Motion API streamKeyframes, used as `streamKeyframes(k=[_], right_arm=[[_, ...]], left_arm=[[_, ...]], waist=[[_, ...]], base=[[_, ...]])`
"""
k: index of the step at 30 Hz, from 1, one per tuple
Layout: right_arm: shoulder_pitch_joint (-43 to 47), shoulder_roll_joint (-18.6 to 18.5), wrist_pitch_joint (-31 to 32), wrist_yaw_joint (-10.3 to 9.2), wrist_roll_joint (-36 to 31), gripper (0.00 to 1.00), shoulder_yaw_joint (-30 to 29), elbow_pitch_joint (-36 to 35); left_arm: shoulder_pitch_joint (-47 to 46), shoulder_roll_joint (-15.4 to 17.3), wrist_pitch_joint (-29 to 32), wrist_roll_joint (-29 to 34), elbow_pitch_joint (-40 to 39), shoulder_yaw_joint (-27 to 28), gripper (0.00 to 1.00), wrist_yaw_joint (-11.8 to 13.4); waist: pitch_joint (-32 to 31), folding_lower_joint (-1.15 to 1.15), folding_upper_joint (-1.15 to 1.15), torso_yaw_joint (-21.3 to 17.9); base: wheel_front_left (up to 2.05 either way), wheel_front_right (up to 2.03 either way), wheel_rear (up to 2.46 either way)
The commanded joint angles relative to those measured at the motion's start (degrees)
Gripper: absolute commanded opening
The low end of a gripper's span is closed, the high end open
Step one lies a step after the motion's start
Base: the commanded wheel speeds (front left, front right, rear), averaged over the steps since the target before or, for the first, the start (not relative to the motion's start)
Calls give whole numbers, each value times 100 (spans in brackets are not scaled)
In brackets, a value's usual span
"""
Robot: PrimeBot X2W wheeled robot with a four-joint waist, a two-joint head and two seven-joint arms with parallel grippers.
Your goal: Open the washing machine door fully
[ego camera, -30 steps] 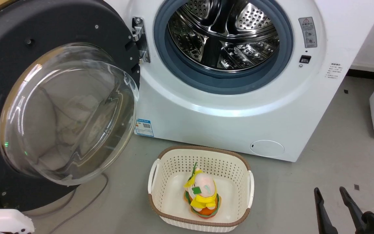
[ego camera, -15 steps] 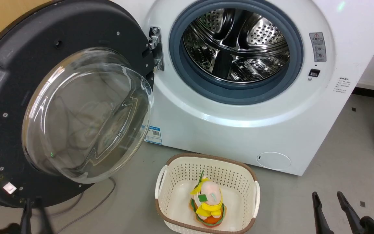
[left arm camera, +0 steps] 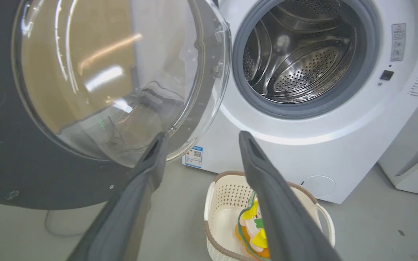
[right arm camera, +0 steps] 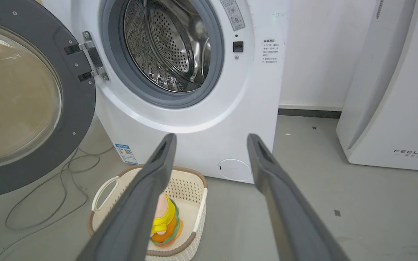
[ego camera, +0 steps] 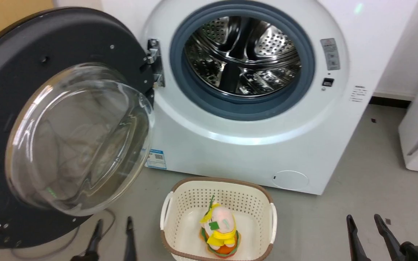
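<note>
My left hand (ego camera: pixel 114 221) sits low at the lower left of the head view. Its two dark fingers point up and stand well apart, with nothing between them. Its tips come just under the lower edge of the washing machine door (ego camera: pixel 67 134). From the left wrist view, one fingertip overlaps the rim of the glass bowl, and I cannot tell whether it touches or merely lines up in front of it.

My right hand (ego camera: pixel 363 217) is at the lower right, fingers also parted and empty, over bare grey floor (ego camera: pixel 339 224) and well apart from the washing machine (ego camera: pixel 230 145).

The door hangs swung out on its hinge (ego camera: pixel 154 61) to the left of the machine, with its inner face and bulging glass turned toward me. The steel drum (ego camera: pixel 241 54) is fully exposed inside the grey ring.

Both arms are cut off by the bottom edge of the head view, so I see only fingers and a bit of the right hand's dark body. The door's left side runs out of frame, and I cannot see its outer face. The print on the blue label (ego camera: pixel 155 158) is too small to read.

A cream basket (ego camera: pixel 216 179) stands on the floor just in front of the machine. The toy (ego camera: pixel 218 232) in it is partly hidden behind a finger in each wrist view. A thin cable (right arm camera: pixel 67 174) trails under the door.
</note>
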Motion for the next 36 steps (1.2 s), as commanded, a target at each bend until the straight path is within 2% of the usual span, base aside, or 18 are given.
streamKeyframes(k=[1, 12, 26, 27, 36], right_arm=[[-57, 12, 3, 5, -31, 100, 0, -43], [1, 12, 170, 5, -233, 100, 108, -277], [118, 12, 319, 5, -267, 100, 166, -576], [44, 0, 314, 0, -224, 0, 154, -540], [-22, 1, 354, 0, -264, 0, 168, -523]], left_arm=[[-128, 4, -2, 60, -37, -73, 100, -45], [-532, 362, 318, 350, 154, -366, 100, -248], [-508, 375, 343, 258, 260, -427, 100, -230], [-486, 349, 320, 297, 250, -421, 0, -229], [-523, 313, 390, 344, 220, -367, 0, -251]], waist=[[-18, 0, 0, -124], [-71, 0, 0, -788], [-67, 0, 0, -1043], [-68, 0, 0, -1043], [-50, 0, 0, -1052]], base=[[0, 0, 0], [0, 0, 0], [0, 0, 0], [0, 0, 0], [0, 0, 0]])
